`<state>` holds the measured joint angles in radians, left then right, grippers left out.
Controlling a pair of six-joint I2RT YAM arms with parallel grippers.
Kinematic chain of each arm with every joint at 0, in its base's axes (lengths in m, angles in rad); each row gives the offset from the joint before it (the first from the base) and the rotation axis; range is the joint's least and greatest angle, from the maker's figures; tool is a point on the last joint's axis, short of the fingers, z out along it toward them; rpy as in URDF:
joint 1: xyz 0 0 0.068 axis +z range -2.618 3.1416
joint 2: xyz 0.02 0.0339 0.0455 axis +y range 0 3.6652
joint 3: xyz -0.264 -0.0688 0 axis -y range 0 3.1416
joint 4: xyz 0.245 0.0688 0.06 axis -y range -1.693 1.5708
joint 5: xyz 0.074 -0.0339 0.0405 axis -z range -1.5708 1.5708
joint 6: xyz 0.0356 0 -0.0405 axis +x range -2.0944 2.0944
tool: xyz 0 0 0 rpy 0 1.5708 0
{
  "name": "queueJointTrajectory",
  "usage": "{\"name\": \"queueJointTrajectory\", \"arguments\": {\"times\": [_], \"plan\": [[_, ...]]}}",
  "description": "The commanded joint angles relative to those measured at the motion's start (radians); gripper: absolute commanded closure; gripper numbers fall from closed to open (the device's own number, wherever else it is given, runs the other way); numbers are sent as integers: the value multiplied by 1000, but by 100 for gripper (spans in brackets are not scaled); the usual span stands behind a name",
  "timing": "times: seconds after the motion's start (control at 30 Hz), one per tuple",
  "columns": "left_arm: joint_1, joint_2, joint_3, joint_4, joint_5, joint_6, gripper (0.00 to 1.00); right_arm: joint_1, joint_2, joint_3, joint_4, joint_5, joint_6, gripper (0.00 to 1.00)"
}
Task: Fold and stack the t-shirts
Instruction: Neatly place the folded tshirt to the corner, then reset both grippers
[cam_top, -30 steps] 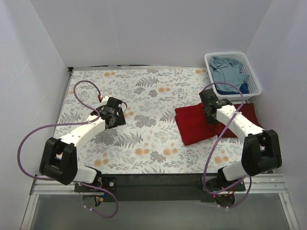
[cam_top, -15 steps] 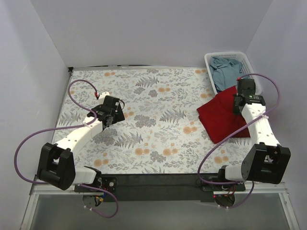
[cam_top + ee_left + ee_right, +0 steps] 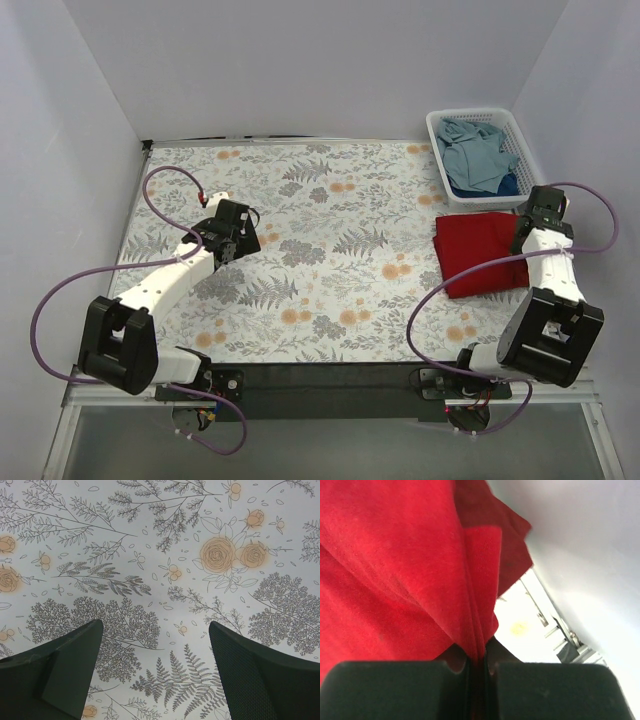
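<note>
Left claw (image 3: 154,627): jaws spread wide, holding nothing; poised over the floral counter (image 3: 330,215), left of frame.
Right claw (image 3: 477,662): pinched tight on a gathered edge of the red t-shirt (image 3: 478,255).
Red t-shirt: folded, on counter, right of frame, just below the basket (image 3: 537,170).
Blue t-shirts (image 3: 472,152): heaped inside basket, upper right.

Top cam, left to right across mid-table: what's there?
left gripper, jaws open → red t-shirt → right gripper, jaws shut on its right edge. White basket left out: it overlaps the t-shirt's span.
</note>
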<state>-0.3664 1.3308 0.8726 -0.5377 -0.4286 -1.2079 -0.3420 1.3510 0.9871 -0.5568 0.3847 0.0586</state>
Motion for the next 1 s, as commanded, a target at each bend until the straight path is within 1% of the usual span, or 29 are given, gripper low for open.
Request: {"name": "queueJointTrajectory", "arguments": {"times": [0.0,0.17,0.37,0.4,0.43,0.47,0.5,0.57,0.6,0.7,0.77,0.8,0.87,0.9,0.93,0.97], "plan": [[11,-2,3,15,1,8,14,-35,10,-10,109,57,1,99],[12,13,6,15,17,11,14,-37,60,15,166,83,-26,99],[17,19,5,16,17,10,14,-37,135,44,175,138,-42,93],[17,22,5,16,17,11,14,-37,140,39,175,185,-31,81],[18,24,6,15,21,10,14,-37,145,39,160,221,-14,74],[20,27,6,15,22,10,14,-38,143,41,146,261,41,65],[21,28,6,15,22,11,14,-37,142,41,132,334,61,51],[23,30,8,15,24,10,14,-37,129,47,92,387,93,45],[23,30,8,15,25,11,14,-37,125,56,77,422,119,43],[24,27,9,13,33,11,14,-34,94,110,9,428,141,42],[24,21,9,15,36,10,14,-29,44,142,-24,418,147,41],[24,18,8,15,36,7,14,-29,18,145,-35,378,150,18],[24,4,9,15,39,4,14,-28,-74,145,-45,311,171,8],[24,-4,11,15,40,-4,14,-25,-108,142,-51,234,178,4],[23,-10,12,18,37,-5,14,-25,-178,139,-49,186,182,2],[24,-25,16,16,36,-10,14,-17,-212,125,-51,149,193,2]]}}
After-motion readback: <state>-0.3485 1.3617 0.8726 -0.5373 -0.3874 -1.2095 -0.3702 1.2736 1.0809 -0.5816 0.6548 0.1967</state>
